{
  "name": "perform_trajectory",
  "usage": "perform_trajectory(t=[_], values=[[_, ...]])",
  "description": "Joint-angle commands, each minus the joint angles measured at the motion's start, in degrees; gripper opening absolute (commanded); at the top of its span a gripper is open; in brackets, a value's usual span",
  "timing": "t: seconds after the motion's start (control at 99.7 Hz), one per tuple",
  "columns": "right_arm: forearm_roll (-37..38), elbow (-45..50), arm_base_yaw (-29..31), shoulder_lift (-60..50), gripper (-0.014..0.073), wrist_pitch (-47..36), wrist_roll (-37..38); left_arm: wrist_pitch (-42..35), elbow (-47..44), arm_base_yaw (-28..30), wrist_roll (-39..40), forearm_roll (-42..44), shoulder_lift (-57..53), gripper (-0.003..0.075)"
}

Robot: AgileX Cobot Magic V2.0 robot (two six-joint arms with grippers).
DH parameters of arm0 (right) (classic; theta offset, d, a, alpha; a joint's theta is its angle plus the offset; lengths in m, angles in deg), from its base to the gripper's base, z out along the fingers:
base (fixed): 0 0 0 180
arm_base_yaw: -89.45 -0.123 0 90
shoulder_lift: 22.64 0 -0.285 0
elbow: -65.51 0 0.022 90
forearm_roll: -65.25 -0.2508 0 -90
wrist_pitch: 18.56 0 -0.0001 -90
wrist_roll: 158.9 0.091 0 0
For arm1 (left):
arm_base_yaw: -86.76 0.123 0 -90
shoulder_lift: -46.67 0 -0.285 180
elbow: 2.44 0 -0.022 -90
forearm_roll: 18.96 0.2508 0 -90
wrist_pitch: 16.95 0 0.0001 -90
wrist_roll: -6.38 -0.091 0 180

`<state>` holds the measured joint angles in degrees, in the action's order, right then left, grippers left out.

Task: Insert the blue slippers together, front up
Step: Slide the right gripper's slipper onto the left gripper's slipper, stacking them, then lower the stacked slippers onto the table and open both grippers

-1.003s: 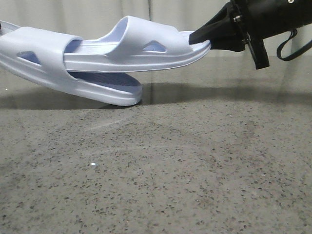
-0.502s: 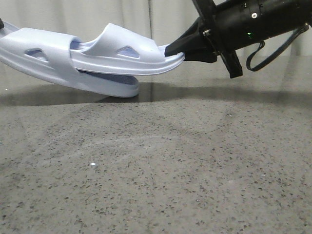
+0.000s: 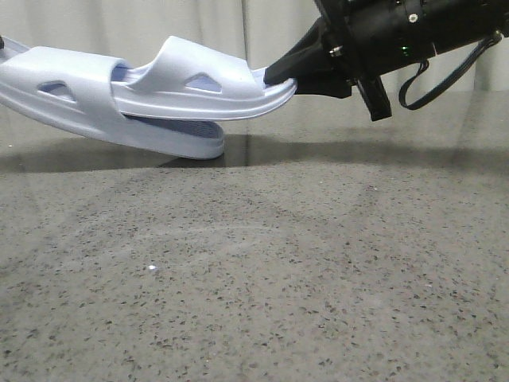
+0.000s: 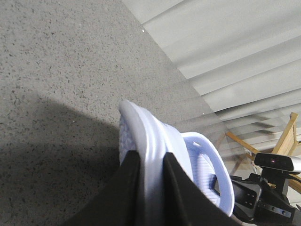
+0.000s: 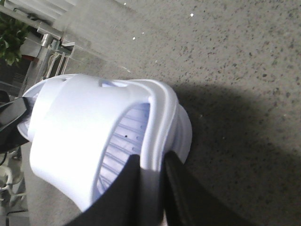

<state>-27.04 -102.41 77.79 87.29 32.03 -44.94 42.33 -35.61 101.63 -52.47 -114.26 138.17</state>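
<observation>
Two pale blue slippers hang above the speckled table. The left slipper (image 3: 71, 99) slopes down to the right, its tip close to the table. The right slipper (image 3: 203, 91) lies level, its back pushed under the left slipper's strap. My right gripper (image 3: 278, 76) is shut on the right slipper's toe edge (image 5: 157, 136). My left gripper (image 4: 149, 162) is shut on the left slipper's rim (image 4: 150, 141); in the front view it is out of frame at the left edge. The right slipper's strap (image 5: 80, 136) fills the right wrist view.
The grey speckled table (image 3: 254, 270) spreads in front of the slippers. A pale curtain (image 3: 238, 24) hangs behind. A camera on a wooden stand (image 4: 277, 162) stands beyond the table's far side.
My right gripper has moved left with its slipper, sliding it deeper under the left slipper's strap. The left slipper has barely moved.
</observation>
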Motion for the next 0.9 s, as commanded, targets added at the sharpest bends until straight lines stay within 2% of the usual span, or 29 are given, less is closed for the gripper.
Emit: perform_trajectory(t=[0.0, 0.241, 0.542, 0.732, 0.893], values=[[-1.8, -2.1, 0.5, -2.9, 0.0099, 13.3, -1.4, 13.4, 1.3, -0.2, 0.1, -1.7, -1.7, 0.0015], [0.2, -2.1, 9.2, -3.7, 0.0099, 21.4, -0.2, 13.4, 1.3, 2.8, 0.1, -1.0, -1.9, 0.0015], [5.6, -2.1, 18.5, -6.8, 0.0099, 23.7, 1.6, 13.1, 1.3, 3.0, -1.0, -1.5, -1.9, 0.0015], [8.9, -2.1, 21.5, -7.9, 0.0099, 24.1, 3.2, 12.7, 1.3, 2.9, -1.8, -1.5, -1.9, 0.0015], [10.1, -2.1, 21.7, -8.8, 0.0099, 24.2, 3.5, 9.1, 1.3, 2.9, -3.0, 1.3, -1.9, 0.0015]])
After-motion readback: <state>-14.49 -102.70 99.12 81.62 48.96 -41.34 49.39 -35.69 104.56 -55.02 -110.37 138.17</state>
